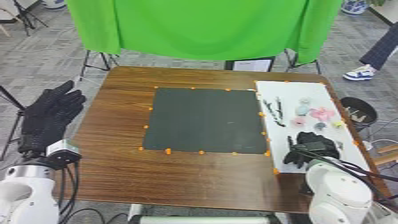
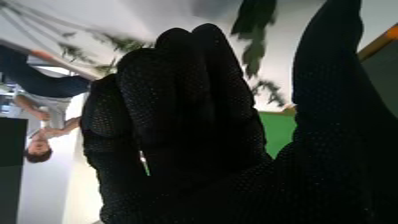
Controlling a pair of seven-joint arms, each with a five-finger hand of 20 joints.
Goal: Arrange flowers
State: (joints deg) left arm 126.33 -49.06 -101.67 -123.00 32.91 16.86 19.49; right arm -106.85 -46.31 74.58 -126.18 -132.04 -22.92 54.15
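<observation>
On the white board (image 1: pixel 282 135) at the table's right side lie a pink flower (image 1: pixel 322 114), pale flowers (image 1: pixel 305 110) and dark green stems (image 1: pixel 279 111). My right hand (image 1: pixel 313 143) is over the board's near part, just nearer than the flowers, its fingers relaxed. In the right wrist view my right hand (image 2: pixel 191 130) is upright with thumb apart and nothing held; green leaves (image 2: pixel 255 37) show behind it. My left hand (image 1: pixel 51 114) is off the table's left edge, fingers straight, far from the flowers.
A black mat (image 1: pixel 206 120) with orange markers round it lies mid-table (image 1: pixel 120 117). Beyond the far edge hangs a green cloth (image 1: pixel 204 30). A dark bin (image 1: pixel 359 111) stands on the floor at the right.
</observation>
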